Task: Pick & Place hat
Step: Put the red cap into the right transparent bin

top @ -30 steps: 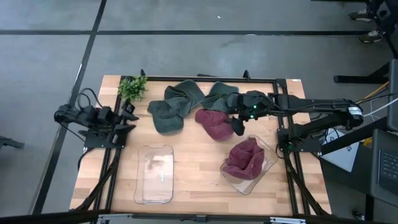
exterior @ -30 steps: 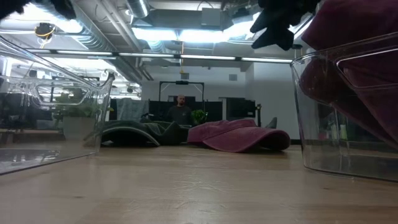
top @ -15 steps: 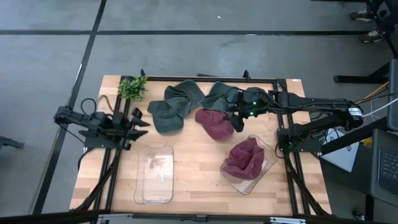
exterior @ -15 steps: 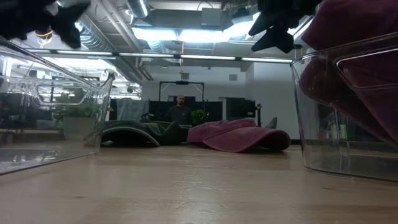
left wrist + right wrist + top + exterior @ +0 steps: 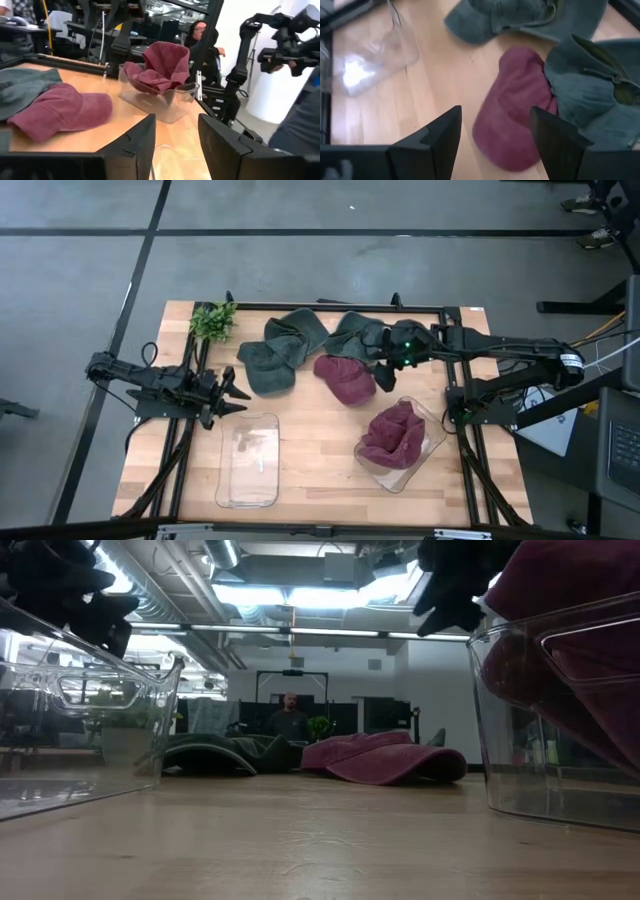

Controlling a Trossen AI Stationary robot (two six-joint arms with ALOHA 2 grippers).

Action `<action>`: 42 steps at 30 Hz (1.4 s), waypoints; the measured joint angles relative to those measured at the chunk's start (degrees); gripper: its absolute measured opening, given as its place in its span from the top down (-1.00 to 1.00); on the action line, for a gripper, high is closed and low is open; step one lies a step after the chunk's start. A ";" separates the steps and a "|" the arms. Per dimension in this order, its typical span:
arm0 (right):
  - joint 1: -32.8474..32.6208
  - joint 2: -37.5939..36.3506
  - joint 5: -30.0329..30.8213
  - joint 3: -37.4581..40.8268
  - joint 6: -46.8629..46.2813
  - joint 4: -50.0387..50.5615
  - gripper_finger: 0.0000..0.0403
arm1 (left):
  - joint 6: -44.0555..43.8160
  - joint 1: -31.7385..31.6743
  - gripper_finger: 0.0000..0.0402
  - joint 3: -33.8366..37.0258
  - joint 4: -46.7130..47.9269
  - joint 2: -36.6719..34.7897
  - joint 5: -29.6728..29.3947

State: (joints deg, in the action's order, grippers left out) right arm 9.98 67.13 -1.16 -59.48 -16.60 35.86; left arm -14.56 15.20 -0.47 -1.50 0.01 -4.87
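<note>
Maroon fabric marked the task's thing: a maroon hat (image 5: 344, 379) lay flat on the wooden table (image 5: 310, 470) near its middle, touching a green hat (image 5: 282, 351) on one side and a second green hat (image 5: 356, 332) toward the far edge. The right gripper (image 5: 383, 377) hovered over that maroon hat with its fingers spread wide and nothing between them; the right wrist view showed the hat (image 5: 512, 110) lying on the wood between and beyond the two dark fingers (image 5: 436, 137). Another maroon hat (image 5: 393, 435) sat bunched inside a clear bin (image 5: 432, 423) on the right side of the table, well apart from the gripper. The left gripper (image 5: 227, 392) was held above the table's left part, just beside the far end of an empty clear bin (image 5: 248, 461), its fingers parted with a gap and gripping nothing. A small green plant (image 5: 213, 321) stood at the far left corner. In the low view a person (image 5: 290, 718) was visible in the room behind the table.
</note>
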 joint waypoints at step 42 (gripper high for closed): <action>1.99 10.37 -4.92 -2.08 15.42 0.44 -0.15 | 5.29 0.00 0.29 0.00 0.46 0.02 2.59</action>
State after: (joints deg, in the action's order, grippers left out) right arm 11.97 77.50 -6.08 -61.56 -1.18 36.31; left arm -9.28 15.20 -0.47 -1.04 0.03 -2.28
